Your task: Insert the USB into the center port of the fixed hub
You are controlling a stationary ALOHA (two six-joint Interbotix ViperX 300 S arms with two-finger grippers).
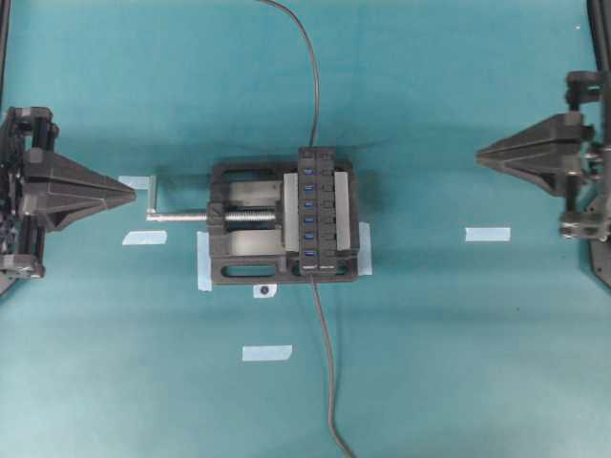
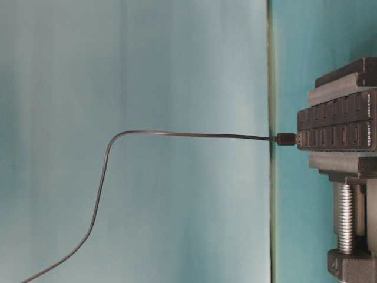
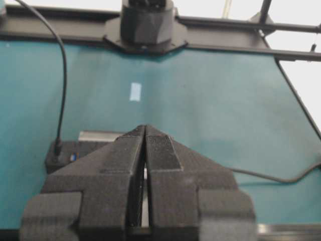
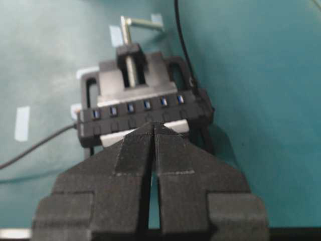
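The fixed hub (image 1: pixel 319 212) is a long black bar clamped in the vise, with a row of blue ports. The center port (image 1: pixel 309 220) is open. A thin dark cable, the USB cable (image 1: pixel 327 372), runs from the table's front edge up to the hub's near end; its plug is too small to pick out. It also shows in the right wrist view (image 4: pixel 35 146) and the left wrist view (image 3: pixel 281 178). My left gripper (image 1: pixel 133 192) is shut and empty, far left of the vise. My right gripper (image 1: pixel 479 151) is shut and empty, far right.
The black vise (image 1: pixel 243 253) with its silver screw and handle (image 1: pixel 177 215) holds the hub. The hub's own cable (image 1: pixel 313 86) leaves its far end toward the back. Blue tape strips (image 1: pixel 266 352) (image 1: pixel 487 234) (image 1: pixel 143 238) lie on the teal table.
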